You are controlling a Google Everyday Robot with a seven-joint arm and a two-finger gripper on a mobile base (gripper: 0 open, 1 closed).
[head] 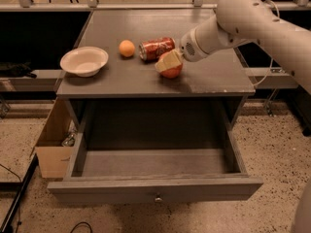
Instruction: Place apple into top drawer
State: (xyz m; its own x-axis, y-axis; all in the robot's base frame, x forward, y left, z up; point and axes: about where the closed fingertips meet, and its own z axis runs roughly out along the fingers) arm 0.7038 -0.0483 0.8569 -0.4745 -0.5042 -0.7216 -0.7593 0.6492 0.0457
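Our gripper [167,62] sits low over the tabletop [146,21], right against the upper left side of the apple [173,72]. Its cream tip covers part of the fruit. We cannot tell whether it is clamped on the apple or only lies against it. The white arm [243,16] reaches in from the upper right.

In this one camera view we see the apple on the tabletop, right of centre and back from the front edge. The can [156,48] lies on its side just behind the apple and to its left. The orange [127,48] is just left of the can, and the bowl [84,60] stands near the left edge.

Below, the drawer [155,189] is pulled fully out, its knob [158,198] at the centre of the front panel. We see nothing inside it. A cardboard box [51,152] stands on the floor at its left.
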